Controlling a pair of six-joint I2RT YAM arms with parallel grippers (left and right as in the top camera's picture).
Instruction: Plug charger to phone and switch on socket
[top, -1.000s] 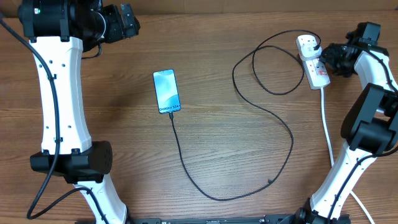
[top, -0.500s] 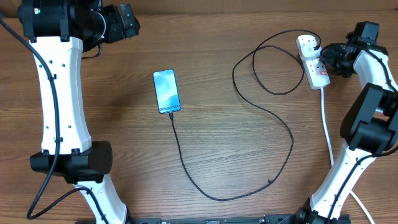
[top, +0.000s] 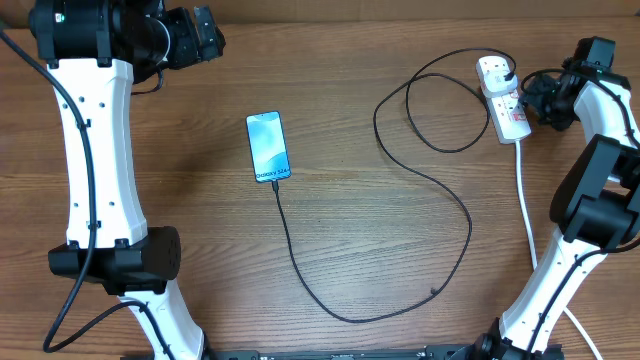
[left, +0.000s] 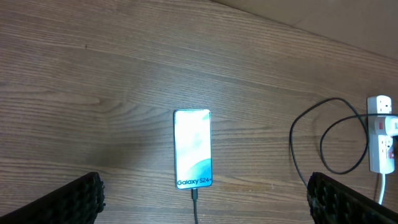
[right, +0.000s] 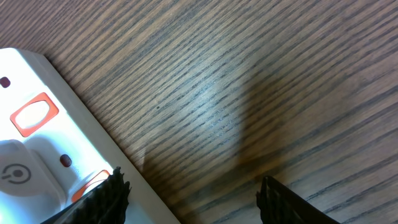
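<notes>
The phone (top: 268, 146) lies flat mid-table with its blue screen lit; it also shows in the left wrist view (left: 193, 148). The black charger cable (top: 400, 180) is plugged into the phone's near end and loops right to its plug in the white socket strip (top: 503, 100). My left gripper (top: 207, 35) is open, high at the back left, far from the phone; its fingertips (left: 205, 199) frame the phone. My right gripper (top: 541, 97) is open just right of the strip; in the right wrist view (right: 193, 199) one finger overlaps the strip's edge (right: 37, 149) by its orange switches.
The strip's thick white cord (top: 525, 200) runs down the right side toward the table's front edge. The cable's big loop (top: 440, 100) lies left of the strip. A small dark speck (top: 433, 292) sits on the wood at front right.
My right gripper has drawn slightly to the right, away from the socket strip. The left arm, phone and cable have not moved.
</notes>
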